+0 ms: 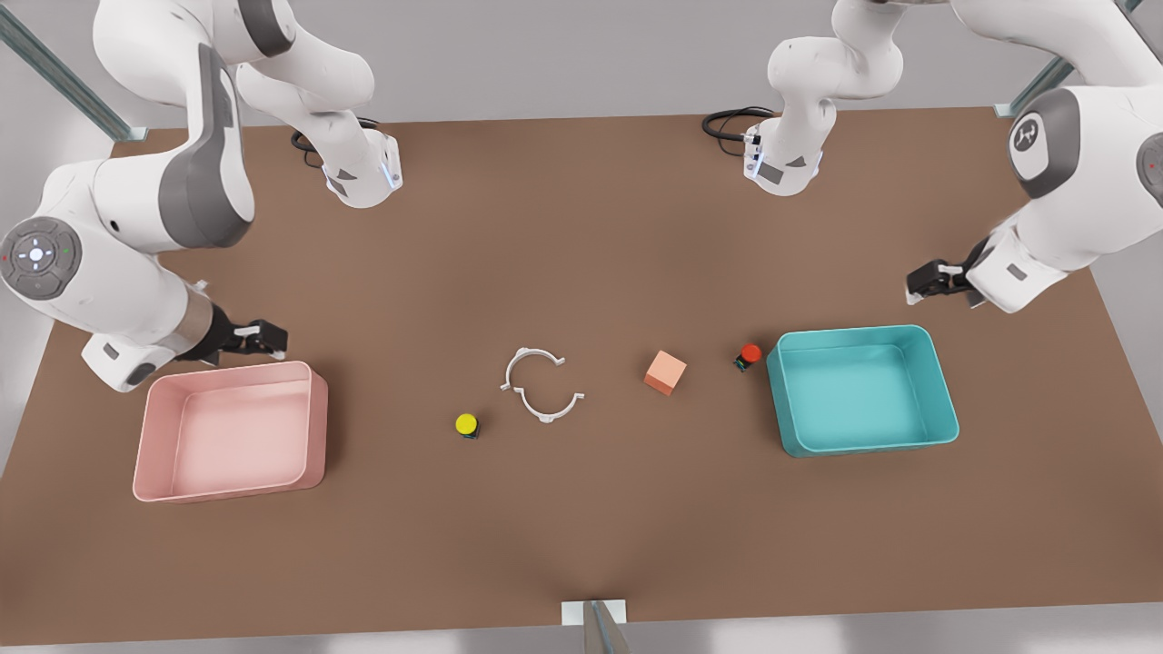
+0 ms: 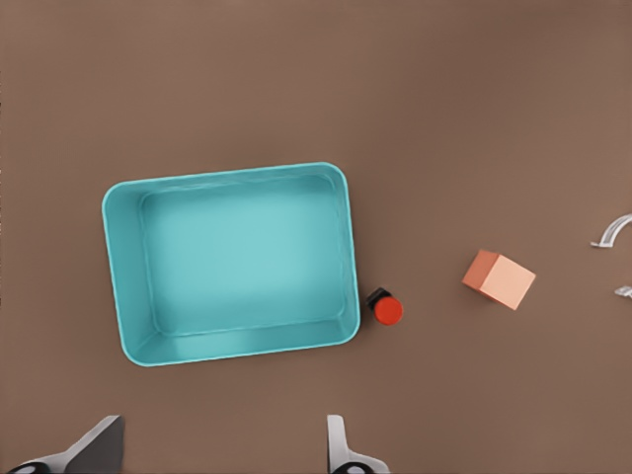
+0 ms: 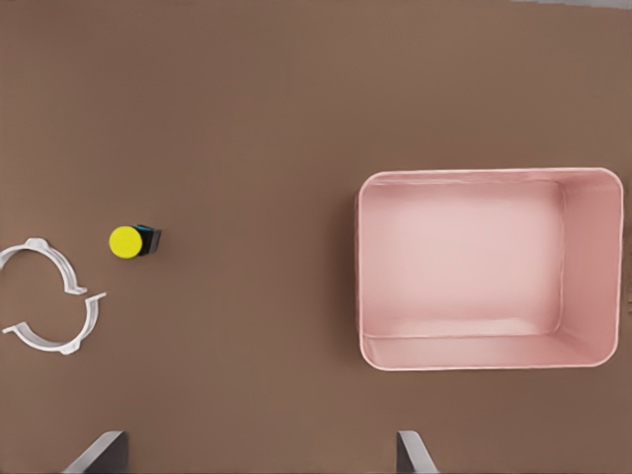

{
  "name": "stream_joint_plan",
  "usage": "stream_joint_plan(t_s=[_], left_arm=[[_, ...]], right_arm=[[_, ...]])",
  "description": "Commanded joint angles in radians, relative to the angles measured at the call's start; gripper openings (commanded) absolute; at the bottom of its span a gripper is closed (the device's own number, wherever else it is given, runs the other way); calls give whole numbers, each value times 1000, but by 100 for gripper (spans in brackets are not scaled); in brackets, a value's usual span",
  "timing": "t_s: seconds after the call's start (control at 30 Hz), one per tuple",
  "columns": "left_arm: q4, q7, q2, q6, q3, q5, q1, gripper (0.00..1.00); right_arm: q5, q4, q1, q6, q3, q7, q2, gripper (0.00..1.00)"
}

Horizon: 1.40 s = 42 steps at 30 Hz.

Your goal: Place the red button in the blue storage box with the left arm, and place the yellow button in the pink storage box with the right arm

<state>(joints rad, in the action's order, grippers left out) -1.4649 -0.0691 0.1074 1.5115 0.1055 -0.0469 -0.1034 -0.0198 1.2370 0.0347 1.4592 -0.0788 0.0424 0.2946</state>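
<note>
The red button (image 1: 750, 353) stands on the brown table, just beside the blue storage box (image 1: 859, 391) on its centre-facing side. My left gripper (image 1: 927, 282) hovers open behind that box at the front view's right. The left wrist view looks down on the blue storage box (image 2: 237, 262) and the red button (image 2: 387, 310), with my left gripper (image 2: 217, 454) holding nothing. The yellow button (image 1: 466, 423) sits left of centre, well apart from the pink storage box (image 1: 232, 436). My right gripper (image 1: 263, 338) hangs open behind the pink storage box (image 3: 464, 257); the yellow button (image 3: 125, 242) lies off to the side.
A salmon-orange cube (image 1: 666, 372) rests between the ring and the red button. A white split ring (image 1: 542, 385) lies near the table's middle, close to the yellow button. Both arm bases stand at the table's back edge.
</note>
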Motion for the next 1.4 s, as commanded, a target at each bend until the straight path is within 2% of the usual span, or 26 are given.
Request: stream_joint_plan(t_s=[0.0, 0.03, 0.07, 0.1, 0.13, 0.2, 0.3, 0.37, 0.43, 0.53, 0.6, 0.63, 0.67, 0.7, 0.77, 0.9, 1.03, 1.07, 1.13, 1.23, 1.27, 1.33, 1.37], left_arm=[[1, 11, 1, 87, 0, 2, 1, 100], [0, 116, 1, 85, 0, -5, 1, 100], [-9, 429, 26, 88, -1, -1, -42, 100], [-15, 727, 29, 101, -3, -13, -75, 100], [-38, 875, 32, 134, -4, -50, -85, 100], [-193, 1368, 23, 352, -4, -45, -194, 100], [-414, 1789, -2, 592, -4, -5, -306, 100], [-629, 1871, -41, 835, -4, -5, -308, 100], [-710, 1936, 5, 971, -4, -5, -314, 100], [-726, 2011, 86, 1033, -3, -5, -312, 100], [-765, 2043, 117, 1093, -3, 28, -314, 100], [-773, 2043, 135, 1107, -3, 38, -314, 100], [-772, 2042, 153, 1109, -3, 39, -320, 100], [-772, 2037, 170, 1109, -3, 38, -331, 100], [-770, 2037, 213, 1109, -4, 38, -340, 100], [-762, 2008, 281, 1112, -3, 41, -335, 100], [-761, 1997, 331, 1150, -3, 41, -335, 99], [-756, 1997, 331, 1150, -3, 41, -337, 77], [-753, 1996, 333, 1148, -3, 41, -340, 51], [-752, 1993, 316, 1147, -3, 41, -340, 42], [-752, 1984, 305, 1144, -3, 41, -338, 41], [-752, 1965, 256, 1116, 0, 41, -334, 40], [-743, 1919, 197, 1046, 3, 39, -326, 40]], right_arm=[[-2, 4, 8, 46, -4, 30, 3, 100], [1, 4, 50, 53, 1, 34, 20, 100], [1, -20, 161, 44, 53, 25, 100, 100], [6, -39, 218, 61, 54, 36, 169, 100], [9, -45, 221, 105, 7, 36, 218, 100], [3, 10, 234, 286, -72, 111, 288, 100], [-35, -146, 246, 360, -76, 114, 486, 100], [-41, -197, 268, 362, -76, 122, 548, 100], [-52, -192, 268, 365, -93, 136, 555, 100], [-51, -171, 261, 380, -91, 136, 572, 100], [-51, -96, 255, 417, -88, 134, 561, 100], [-52, -22, 255, 473, -88, 134, 528, 100], [-52, 163, 240, 639, -90, 134, 448, 100], [-52, 205, 235, 673, -93, 142, 436, 100], [-52, 199, 232, 679, -91, 149, 445, 100], [-54, 207, 234, 808, -90, 179, 479, 100], [-54, 266, 226, 880, -87, 177, 479, 100], [-86, 288, 226, 891, -90, 177, 479, 100], [-86, 306, 223, 921, -90, 177, 479, 100], [-86, 311, 221, 966, -88, 179, 495, 100], [-86, 311, 221, 966, -90, 180, 495, 96], [-86, 311, 221, 964, -90, 179, 498, 78], [-86, 311, 221, 966, -90, 179, 498, 75]])
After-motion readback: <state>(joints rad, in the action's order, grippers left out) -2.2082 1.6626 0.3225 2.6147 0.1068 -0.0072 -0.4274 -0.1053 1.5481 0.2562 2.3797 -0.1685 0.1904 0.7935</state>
